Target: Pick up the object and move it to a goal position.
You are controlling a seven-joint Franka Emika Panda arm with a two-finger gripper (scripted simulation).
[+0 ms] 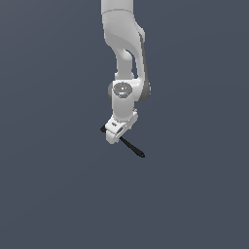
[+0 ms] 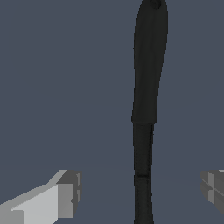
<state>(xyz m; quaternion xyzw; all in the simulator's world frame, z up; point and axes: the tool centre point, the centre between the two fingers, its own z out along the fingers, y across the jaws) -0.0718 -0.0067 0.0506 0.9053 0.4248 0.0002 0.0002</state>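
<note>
Your arm (image 1: 125,53) comes down from the top of the exterior view, white and upright, with the wrist joint showing a round grey cap facing the camera. Everything around it is a flat dark grey-blue table (image 1: 48,194), the same tone in both views.

At the bottom of the arm you have the gripper (image 1: 115,134), tilted a little and pointing down at the table. In the wrist view your fingers (image 2: 65,192) stand wide apart: one grey pad sits at one edge of the picture and the other pad only just shows at the opposite edge. The gap between them is much wider than what lies in it, so the fingers are open and holding nothing.

The rod (image 1: 132,147) is the small thing here. It is thin and black, and in the exterior view it lies slanted under the gripper, with a short stub showing on one side of the fingers and the longer part with its thicker rounded tip reaching out on the other side. In the wrist view the rod (image 2: 146,109) runs lengthwise through the gap, roughly midway between the two pads and touching neither. Its thicker end lies well away from the fingers. You cannot tell from these views how high the fingertips are above the table.
</note>
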